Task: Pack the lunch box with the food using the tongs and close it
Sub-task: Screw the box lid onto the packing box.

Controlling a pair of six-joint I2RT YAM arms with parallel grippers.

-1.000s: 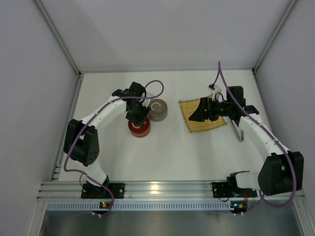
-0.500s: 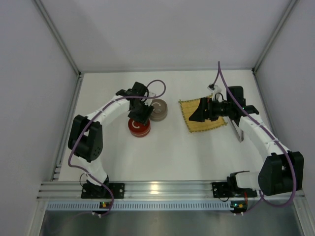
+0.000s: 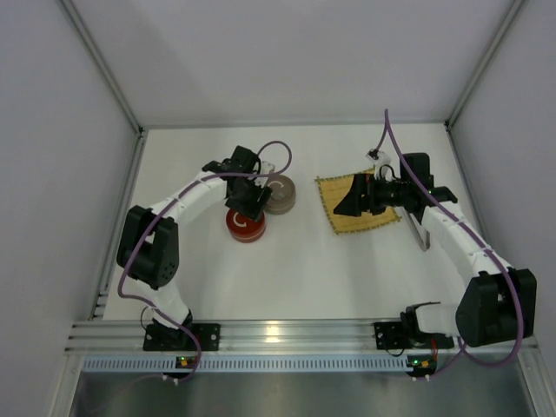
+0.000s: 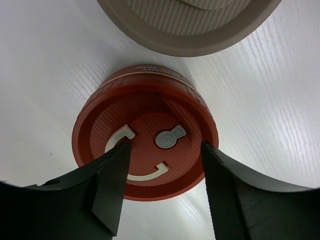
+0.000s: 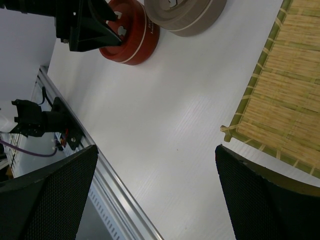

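Both claws open, you can see it in the wrist views. Left gripper (image 4: 165,150) hovers over the red lunch box (image 4: 145,112), fingers apart, gripping nothing. Right gripper (image 5: 156,150) is spread wide over the bamboo mat (image 5: 285,95). Tongs (image 3: 421,233) lie just beside the mat's right edge.

We see the red lid (image 4: 145,145) as matt plastic, finely ribbed, with a smooth white inlay and a smooth grey stopper. The taupe lid (image 4: 190,20) shows the same ribbed matt plastic. The table (image 4: 50,65) is white and faintly grained, with a soft sheen. The left gripper (image 4: 165,150) looks like smooth black plastic. The right gripper (image 5: 156,150) carries pads (image 5: 50,200) with a fine dotted texture. The bamboo mat (image 5: 285,95) is rough straw-coloured slats bound with thread. The tongs (image 3: 423,236) read as dull grey metal.
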